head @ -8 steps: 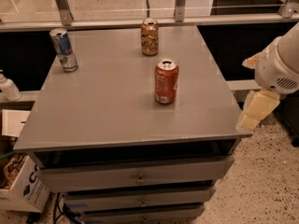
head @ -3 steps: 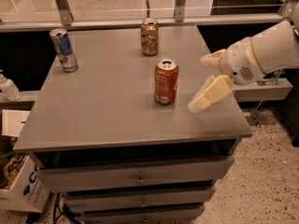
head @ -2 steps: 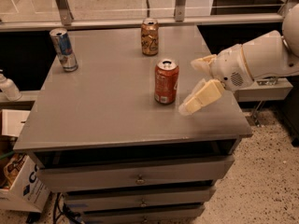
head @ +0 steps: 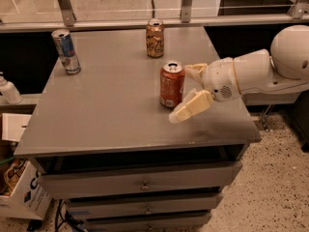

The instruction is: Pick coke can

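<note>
The coke can (head: 171, 85), orange-red with white lettering and a silver top, stands upright on the grey table (head: 111, 110), right of its middle. My gripper (head: 181, 94) reaches in from the right on a white arm (head: 251, 71) and is open. One finger (head: 195, 69) is just behind the can's right side. The other finger (head: 190, 107) is in front and to the right of the can's base. The can is at the mouth of the fingers, not gripped.
A brown-gold patterned can (head: 155, 38) stands at the table's back middle. A slim blue-and-silver can (head: 66, 51) stands at the back left. Drawers (head: 142, 182) are below the tabletop. A cardboard box (head: 21, 197) and a white bottle (head: 8, 89) are at the left.
My gripper has moved left from the table's right edge to the coke can, and its open fingers now flank the can's right side. The cans have not moved.
</note>
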You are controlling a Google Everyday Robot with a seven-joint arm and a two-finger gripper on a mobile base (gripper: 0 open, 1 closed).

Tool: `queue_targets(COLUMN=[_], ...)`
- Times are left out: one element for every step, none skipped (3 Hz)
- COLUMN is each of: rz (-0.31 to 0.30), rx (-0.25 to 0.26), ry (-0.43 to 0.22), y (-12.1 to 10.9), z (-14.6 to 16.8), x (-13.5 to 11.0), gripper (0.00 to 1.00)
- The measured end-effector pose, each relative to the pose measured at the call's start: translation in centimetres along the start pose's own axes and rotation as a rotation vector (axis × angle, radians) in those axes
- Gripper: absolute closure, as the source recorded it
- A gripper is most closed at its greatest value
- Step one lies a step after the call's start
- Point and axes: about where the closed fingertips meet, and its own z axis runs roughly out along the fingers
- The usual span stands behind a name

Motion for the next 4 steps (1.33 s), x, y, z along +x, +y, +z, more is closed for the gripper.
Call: queue_targets(rz=[-0.024, -0.048, -0.057, -0.043], rx=[-0.013, -0.023, -0.019, -0.019], ry=[-0.078, -0.135, -0.163, -0.175], y=[-0.1, -0.1, -0.7, -1.1], z=[1.5, 2.9, 3.2, 3.6], x=[-0.9, -1.2, -1.4, -1.3], gripper=[0.18, 0.43, 0.65, 0.87])
